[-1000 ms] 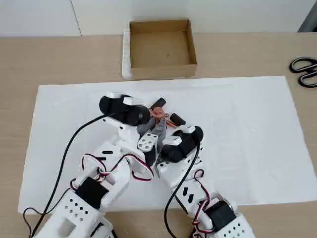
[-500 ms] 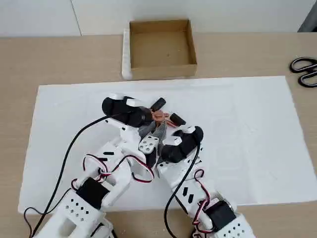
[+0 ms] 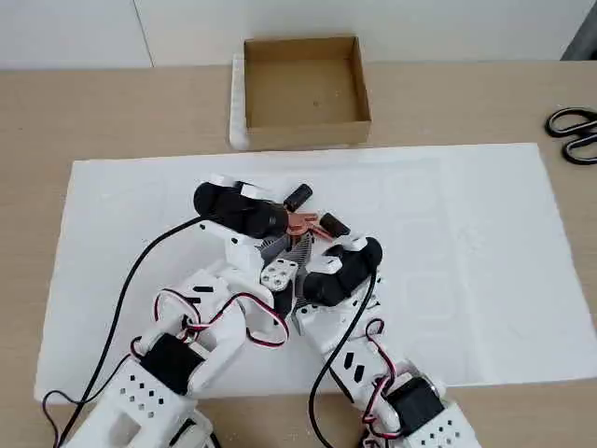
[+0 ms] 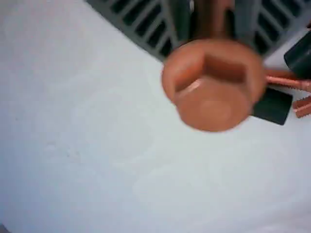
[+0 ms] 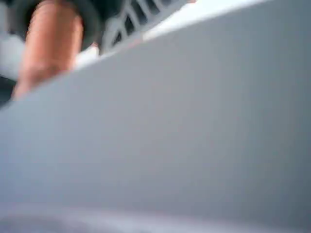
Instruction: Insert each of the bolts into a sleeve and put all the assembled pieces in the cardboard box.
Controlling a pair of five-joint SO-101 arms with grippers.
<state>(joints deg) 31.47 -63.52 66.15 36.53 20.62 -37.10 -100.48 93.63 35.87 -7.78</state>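
Observation:
My left gripper point(image 3: 291, 229) is shut on a copper bolt point(image 4: 214, 85), whose hex head faces the left wrist camera. My right gripper point(image 3: 303, 246) meets it from the near side in the middle of the white sheet. In the right wrist view a copper threaded shaft point(image 5: 48, 43) passes through a black sleeve point(image 5: 90, 13), which sits against a ribbed grey finger point(image 5: 131, 22). More copper bolts point(image 3: 306, 221) lie at the fingertips. Loose black sleeves point(image 3: 298, 196) point(image 3: 334, 227) lie on either side of them. The cardboard box point(image 3: 303, 45) stands at the far edge.
A white sheet point(image 3: 466, 243) covers the middle of the wooden table. A white strip point(image 3: 238, 98) lies along the box's left side. Black scissors point(image 3: 574, 133) lie at the far right edge. Both arms' cables trail toward the near edge.
The left arm's head has shifted slightly right, toward the right gripper and the bolts. The right arm has stayed almost still.

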